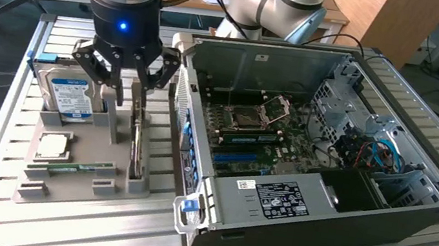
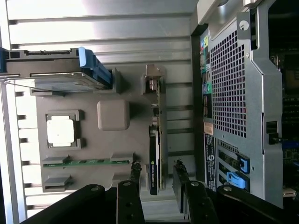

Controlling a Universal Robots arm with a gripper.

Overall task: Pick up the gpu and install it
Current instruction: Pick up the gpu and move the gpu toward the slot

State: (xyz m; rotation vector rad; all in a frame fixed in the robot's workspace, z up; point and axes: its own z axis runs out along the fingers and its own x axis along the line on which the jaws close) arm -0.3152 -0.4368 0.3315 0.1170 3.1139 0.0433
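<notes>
- Gripper (image 1: 128, 95) (image 2: 157, 168) open, empty, fingers either side of gpu (image 2: 154, 140) (image 1: 139, 150), not touching.
- Gpu on edge in grey holder (image 1: 83, 132), directly beneath gripper.

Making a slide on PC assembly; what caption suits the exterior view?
Open gripper straddles the gpu, which stands on edge in the grey parts tray beside the opened computer case.
</notes>
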